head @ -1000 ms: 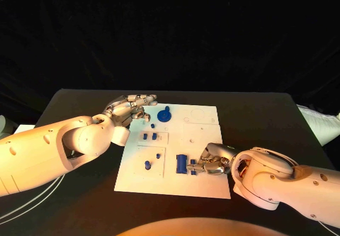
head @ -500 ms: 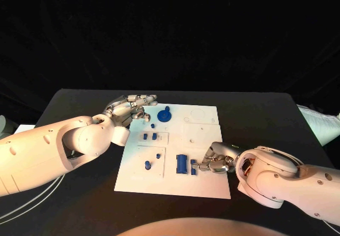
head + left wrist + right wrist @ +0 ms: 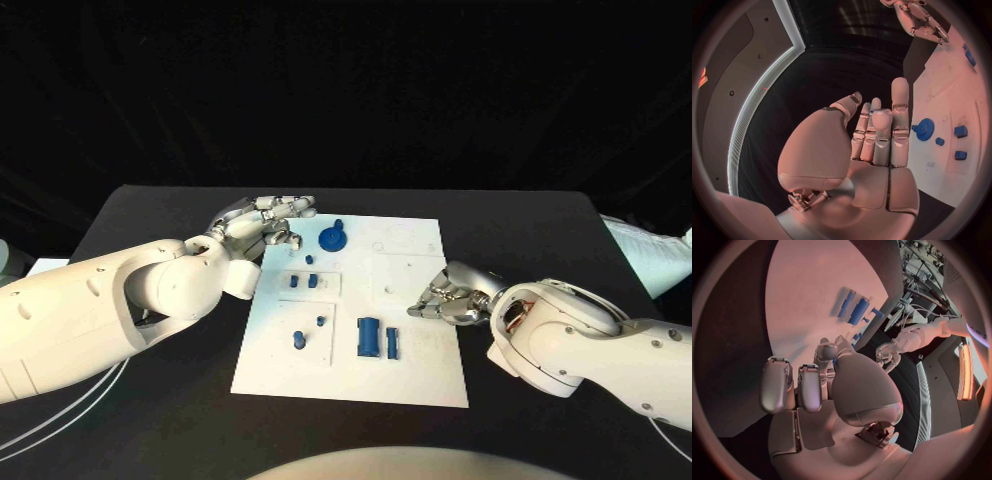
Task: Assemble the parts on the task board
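The white task board (image 3: 411, 300) lies flat at the frame's centre, carrying blue parts: a round gear-like piece (image 3: 335, 237) near its upper left, small pegs (image 3: 302, 281) below, and two upright bars (image 3: 372, 337) toward the lower middle.

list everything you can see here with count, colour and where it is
table: one, black, under everything
task board: one, white, middle of the table
gear-shaped part: one, blue, far end of the board
long parts: two, blue, side by side at the near middle of the board
small parts: about five, blue, along the board's left half
left hand: silver, fingers apart, holding nothing, at the board's far left corner
right hand: silver, fingers curled in, over the board's right edge; whether it holds anything is unclear
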Action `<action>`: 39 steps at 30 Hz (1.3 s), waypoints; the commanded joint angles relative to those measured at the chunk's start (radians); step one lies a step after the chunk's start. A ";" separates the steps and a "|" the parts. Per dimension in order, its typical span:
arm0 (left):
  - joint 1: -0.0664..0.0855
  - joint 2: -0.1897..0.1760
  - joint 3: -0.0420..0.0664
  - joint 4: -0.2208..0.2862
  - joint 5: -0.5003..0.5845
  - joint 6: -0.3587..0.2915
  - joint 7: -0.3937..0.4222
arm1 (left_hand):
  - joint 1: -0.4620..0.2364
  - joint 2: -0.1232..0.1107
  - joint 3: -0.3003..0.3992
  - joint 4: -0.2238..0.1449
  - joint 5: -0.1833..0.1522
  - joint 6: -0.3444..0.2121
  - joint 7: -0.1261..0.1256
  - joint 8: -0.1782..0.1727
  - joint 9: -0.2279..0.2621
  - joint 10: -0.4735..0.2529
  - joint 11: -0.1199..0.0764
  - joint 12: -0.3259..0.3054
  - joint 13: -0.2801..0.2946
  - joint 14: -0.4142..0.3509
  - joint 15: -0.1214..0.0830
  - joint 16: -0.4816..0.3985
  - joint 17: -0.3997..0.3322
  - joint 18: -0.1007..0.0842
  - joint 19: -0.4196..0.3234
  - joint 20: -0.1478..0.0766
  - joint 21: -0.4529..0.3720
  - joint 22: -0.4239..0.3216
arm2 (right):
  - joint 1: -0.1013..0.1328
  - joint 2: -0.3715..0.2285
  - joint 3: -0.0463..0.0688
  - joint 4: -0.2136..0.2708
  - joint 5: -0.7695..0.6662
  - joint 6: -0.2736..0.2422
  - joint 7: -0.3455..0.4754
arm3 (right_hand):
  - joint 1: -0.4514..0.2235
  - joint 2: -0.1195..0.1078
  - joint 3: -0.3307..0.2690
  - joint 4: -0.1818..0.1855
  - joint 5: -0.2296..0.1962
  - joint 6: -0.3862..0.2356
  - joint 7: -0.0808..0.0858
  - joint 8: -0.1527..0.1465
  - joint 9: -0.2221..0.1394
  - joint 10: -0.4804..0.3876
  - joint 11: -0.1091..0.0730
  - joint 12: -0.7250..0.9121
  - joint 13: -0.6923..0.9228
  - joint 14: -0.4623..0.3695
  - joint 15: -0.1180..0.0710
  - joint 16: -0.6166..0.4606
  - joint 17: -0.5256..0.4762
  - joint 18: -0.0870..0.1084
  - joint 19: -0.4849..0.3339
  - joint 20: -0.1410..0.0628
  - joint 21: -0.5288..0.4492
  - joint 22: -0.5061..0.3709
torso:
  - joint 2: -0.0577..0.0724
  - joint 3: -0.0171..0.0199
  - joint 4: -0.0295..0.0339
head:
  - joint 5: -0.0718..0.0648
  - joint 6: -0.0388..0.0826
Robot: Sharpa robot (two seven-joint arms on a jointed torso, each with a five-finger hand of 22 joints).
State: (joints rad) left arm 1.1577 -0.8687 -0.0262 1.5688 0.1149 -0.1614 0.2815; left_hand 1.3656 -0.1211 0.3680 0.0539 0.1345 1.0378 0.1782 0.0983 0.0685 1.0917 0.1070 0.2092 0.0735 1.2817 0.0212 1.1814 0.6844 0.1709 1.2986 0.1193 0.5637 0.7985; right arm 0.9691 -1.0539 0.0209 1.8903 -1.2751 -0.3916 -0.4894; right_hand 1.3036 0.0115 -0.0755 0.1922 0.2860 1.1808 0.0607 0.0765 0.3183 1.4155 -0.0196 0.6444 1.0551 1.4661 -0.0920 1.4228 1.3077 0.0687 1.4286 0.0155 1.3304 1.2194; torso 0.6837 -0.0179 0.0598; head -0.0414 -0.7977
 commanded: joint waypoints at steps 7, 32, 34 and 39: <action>0.000 0.017 0.000 -0.051 0.026 -0.042 0.052 | -0.004 0.002 -0.005 -0.004 -0.002 -0.004 0.000 0.008 -0.001 -0.012 0.002 0.017 -0.002 -0.089 0.002 -0.062 -0.138 0.009 -0.037 0.000 -0.026 -0.010 | 0.044 0.057 0.000 -0.185 0.730 -0.155 0.611 | 0.146 0.018 0.038 -0.049 -0.026 -0.148 0.070 -0.014 -0.042 -0.212 0.061 -0.409 -0.311 -0.161 0.061 -0.665 -0.590 0.115 -0.285 0.052 -0.528 -0.585 | -0.026 -0.0067 -0.0044 | -0.011 0.027; -0.008 0.159 -0.002 -0.333 0.089 -0.133 0.133 | 0.004 -0.001 0.005 -0.013 -0.008 -0.022 0.020 -0.028 -0.003 -0.031 0.051 -0.081 -0.012 -0.321 0.118 -0.900 -0.598 0.015 -0.496 0.139 -0.484 -0.377 | 0.077 0.374 0.031 -0.720 1.135 0.084 0.930 | 0.196 -0.039 0.254 -0.090 -0.108 -0.171 0.130 -0.013 -0.205 -0.237 0.147 -0.582 -0.993 -0.226 0.163 -1.343 -1.128 0.115 -0.295 0.151 -1.110 -1.031 | -0.104 -0.0047 -0.0135 | -0.018 0.141; -0.008 0.153 -0.002 -0.325 0.072 -0.121 0.098 | -0.424 0.038 -0.111 -0.054 -0.045 -0.340 -0.043 -0.098 -0.069 -0.363 0.001 -0.120 -0.074 -0.621 0.074 -0.990 -0.684 -0.051 -0.747 0.057 -0.564 -0.511 | 0.077 0.361 0.030 -0.700 1.114 0.011 0.878 | -0.273 -0.011 0.199 -0.192 -0.162 -0.487 0.070 -0.076 -0.241 -0.606 0.107 -0.644 -1.055 -0.613 0.092 -1.423 -1.186 0.056 -0.648 0.099 -1.179 -1.091 | -0.100 -0.0081 -0.0148 | -0.023 0.134; -0.016 0.148 0.000 -0.298 0.057 -0.161 0.110 | -0.581 0.121 -0.154 -0.054 -0.061 -0.455 -0.064 -0.098 -0.069 -0.483 -0.016 -0.136 -0.074 -0.729 0.059 -1.023 -0.684 -0.061 -0.837 0.029 -0.564 -0.559 | 0.078 0.352 0.025 -0.660 1.131 -0.030 0.892 | -0.445 -0.011 0.177 -0.192 -0.183 -0.601 0.049 -0.076 -0.318 -0.739 0.093 -0.644 -1.055 -0.754 0.092 -1.423 -1.206 0.041 -0.777 0.080 -1.205 -1.113 | -0.112 0.0000 -0.0290 | -0.003 0.154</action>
State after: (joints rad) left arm 1.1413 -0.7230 -0.0279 1.2615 0.1864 -0.2943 0.3786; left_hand 1.0458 -0.0882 0.2850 0.0146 0.0972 0.7770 0.1516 0.0246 0.0237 0.8112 0.1222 0.0975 0.0220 0.7362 0.1065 0.2108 0.0298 0.1547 0.6141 0.1974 0.0285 0.3187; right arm 1.0464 -0.7015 0.0451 1.2204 -0.1559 -0.3916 0.3886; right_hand 1.1485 -0.0098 0.1350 0.0392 0.1371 0.7744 0.1467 0.0229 0.0669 0.9041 0.0977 0.0223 0.0220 0.9516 0.0256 0.0285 0.1353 0.1537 0.8707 0.1276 0.1681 0.1424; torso 0.5795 -0.0231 0.0407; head -0.0549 -0.6540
